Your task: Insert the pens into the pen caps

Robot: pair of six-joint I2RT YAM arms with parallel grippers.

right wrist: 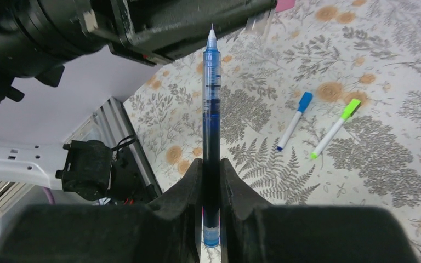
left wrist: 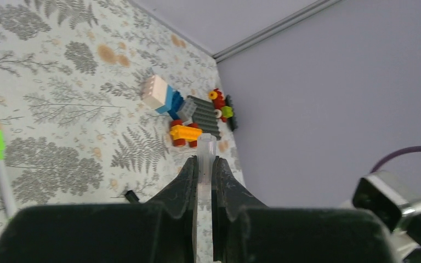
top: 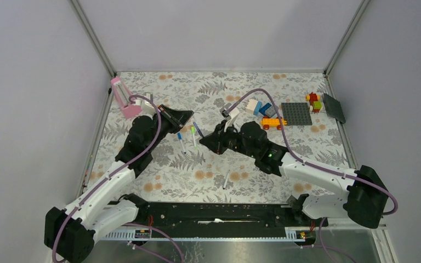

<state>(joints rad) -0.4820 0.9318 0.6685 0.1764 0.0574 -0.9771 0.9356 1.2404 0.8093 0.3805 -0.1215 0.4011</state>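
Right gripper (right wrist: 211, 167) is clamping the blue pen (right wrist: 211, 98), tip pointing ahead at the cap (left wrist: 206, 143) the left gripper (left wrist: 205, 164) is pinching. Any tilt risks the tip missing it.

Dk-blue pen (right wrist: 212, 109): uncapped, fine tip pointing away, clamped lengthwise in R gripper (right wrist: 212, 164). Lt-blue-capped pen (right wrist: 293, 121) and green-capped pen (right wrist: 334, 130), both white barrels, lie flat side by side, roughly parallel, not touching. Fourth white pen (top: 226, 179) lies flat, well apart from that pair. Small black cap (left wrist: 131, 195) lies loose. Pale tube (left wrist: 206, 148) pinched in L gripper (left wrist: 205, 164); whether it's a cap, can't tell.
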